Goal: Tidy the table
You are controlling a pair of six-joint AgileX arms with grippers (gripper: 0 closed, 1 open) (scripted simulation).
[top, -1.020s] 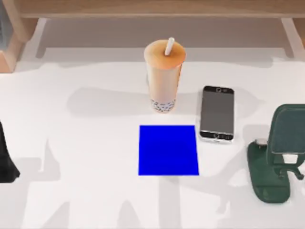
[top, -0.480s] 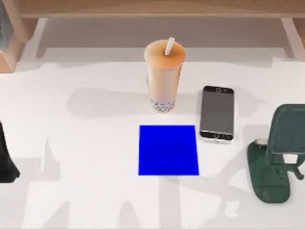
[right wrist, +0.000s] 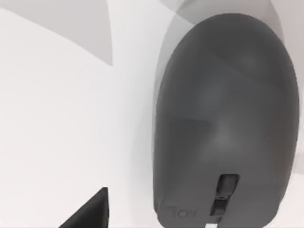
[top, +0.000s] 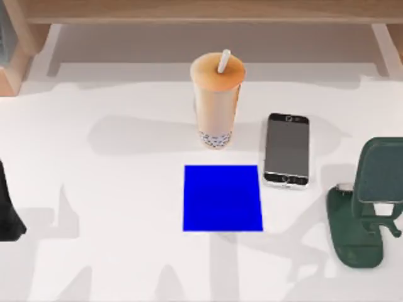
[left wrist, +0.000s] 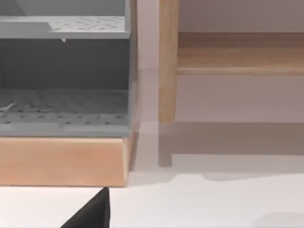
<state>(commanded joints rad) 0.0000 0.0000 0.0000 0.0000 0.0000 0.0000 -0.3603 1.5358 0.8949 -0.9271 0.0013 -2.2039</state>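
Looking from the top, we see the table (top: 113,264), wide and white, under everything. A cup (top: 217,107) stands near the middle, a phone (top: 286,151) lies flat just to its right, a blue mat (top: 222,198) lies in front of the cup, and a green stand (top: 362,214) is at the right side. The left arm (top: 7,214) waits at the left edge.

From the left wrist, the left gripper (left wrist: 92,213) shows one dark corner before a shelf (left wrist: 64,109). We cannot tell its state.

From the right wrist, the right gripper (right wrist: 90,211) hangs close above a dark rounded body (right wrist: 223,118). Again we cannot tell its state.

We judge the table stiff, heavy and slippery. It is not for gripping, so we take hold of the things on it.
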